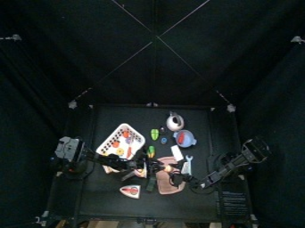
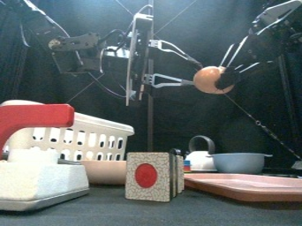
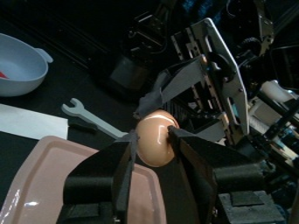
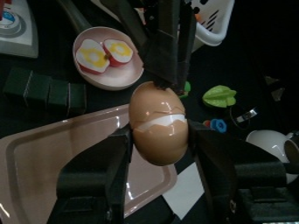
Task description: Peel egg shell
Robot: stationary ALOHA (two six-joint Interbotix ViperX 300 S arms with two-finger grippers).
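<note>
Black curtains all round, small black table underneath. Going left to right in the front view: a white plastic laundry basket [image 2: 83, 141], a little block with a red dot [image 2: 147, 175], a grey-blue bowl [image 2: 239, 161] and a pink tray [image 2: 253, 187]. Up above, the left gripper [image 2: 177, 82] has its jaws spread wide, tips right at the tan egg [image 2: 213, 79]. The right gripper [image 4: 160, 131] is clamped on that egg, holding it in the air over the tray. Shell looks cracked round the middle. I'd say pinch only a loose shell edge there and pull gently, keeping the holding grip steady.
</note>
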